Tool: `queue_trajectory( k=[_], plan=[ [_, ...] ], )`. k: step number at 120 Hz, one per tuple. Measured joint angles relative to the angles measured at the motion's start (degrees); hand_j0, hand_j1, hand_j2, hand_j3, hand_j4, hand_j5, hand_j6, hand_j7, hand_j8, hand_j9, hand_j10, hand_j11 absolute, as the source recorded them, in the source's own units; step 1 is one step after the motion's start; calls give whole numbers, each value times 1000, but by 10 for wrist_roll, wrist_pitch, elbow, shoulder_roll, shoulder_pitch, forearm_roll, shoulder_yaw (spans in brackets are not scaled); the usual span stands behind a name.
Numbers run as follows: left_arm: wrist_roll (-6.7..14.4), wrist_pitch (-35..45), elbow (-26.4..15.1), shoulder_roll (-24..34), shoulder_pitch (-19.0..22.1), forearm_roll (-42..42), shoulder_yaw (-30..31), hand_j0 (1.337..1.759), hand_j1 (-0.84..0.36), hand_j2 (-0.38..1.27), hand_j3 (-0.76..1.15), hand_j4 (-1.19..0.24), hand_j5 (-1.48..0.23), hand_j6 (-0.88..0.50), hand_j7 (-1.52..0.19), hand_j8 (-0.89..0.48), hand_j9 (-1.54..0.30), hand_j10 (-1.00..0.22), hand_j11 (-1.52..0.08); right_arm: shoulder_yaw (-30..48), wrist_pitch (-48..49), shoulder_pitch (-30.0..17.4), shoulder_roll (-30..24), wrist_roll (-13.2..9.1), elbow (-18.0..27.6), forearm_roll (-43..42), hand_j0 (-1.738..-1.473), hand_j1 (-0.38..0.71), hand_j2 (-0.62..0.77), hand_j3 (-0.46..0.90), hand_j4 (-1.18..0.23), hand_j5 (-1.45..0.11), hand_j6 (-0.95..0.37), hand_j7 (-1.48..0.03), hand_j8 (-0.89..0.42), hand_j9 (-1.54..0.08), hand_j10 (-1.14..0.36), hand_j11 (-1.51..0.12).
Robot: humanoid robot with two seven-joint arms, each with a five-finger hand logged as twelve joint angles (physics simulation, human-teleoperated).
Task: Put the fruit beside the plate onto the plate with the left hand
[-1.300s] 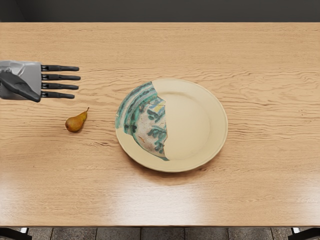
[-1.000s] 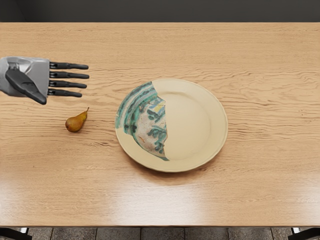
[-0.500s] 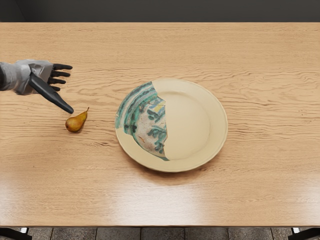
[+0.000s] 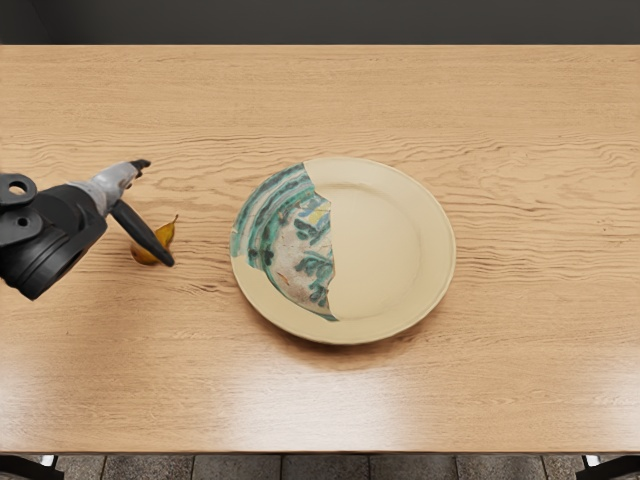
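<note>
**Head view.** The left hand [image 4: 118,195] is shown to the left of the plate [image 4: 400,250], carried on a black forearm that enters from the left picture edge. Whether the hand is released, clenched or grasping cannot be told, since it is viewed nearly end-on and much foreshortened.

A dark, slender part of the hand is laid across the front of the pear [image 4: 164,234]. Only the upper right of the fruit and a sliver at its lower left are exposed, and contact between hand and fruit cannot be confirmed.

The pear is located on the table [image 4: 500,120], just left of the plate's left rim and apart from it. Only a narrow strip of bare wood is seen between fruit and rim.

The plate is set near the middle of the table. Its left part is patterned in green and blue, and its right part is plain cream. Its rim is low and fully exposed.

Broad bands of open wood are left beyond the plate toward the far edge, the near edge and the right edge of the table. Another broad band is left on the plate's left, where hand and pear are found.
</note>
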Motion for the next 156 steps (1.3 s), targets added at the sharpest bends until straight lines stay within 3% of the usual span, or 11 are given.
queue_trajectory(
  k=[44, 108, 156],
  plan=[
    [0, 13, 2, -43, -1, 27, 48, 1658, 349, 1, 0, -1, 0, -2, 0, -2, 0, -2, 0, 0, 0, 0, 0, 0, -1, 1, -1658, -310, -7, 0, -33, -43, -33, -43, -33, -43, -33, -43],
    [0, 13, 59, -76, -15, 40, 116, 1658, 342, 2, 0, -7, -8, -8, -8, -8, -8, -7, -8, -1, -1, 2, 0, 0, -1, 1, -1658, -310, -7, 0, -33, -43, -33, -43, -33, -43, -33, -43],
    [0, 13, 62, -74, -31, 41, 136, 1658, 87, 45, 0, -221, -286, -222, -285, -222, -285, -221, -285, -1, -2, 4, 0, 1, -1, 1, -1658, -310, -7, 0, -33, -43, -33, -43, -33, -43, -33, -43]
  ],
)
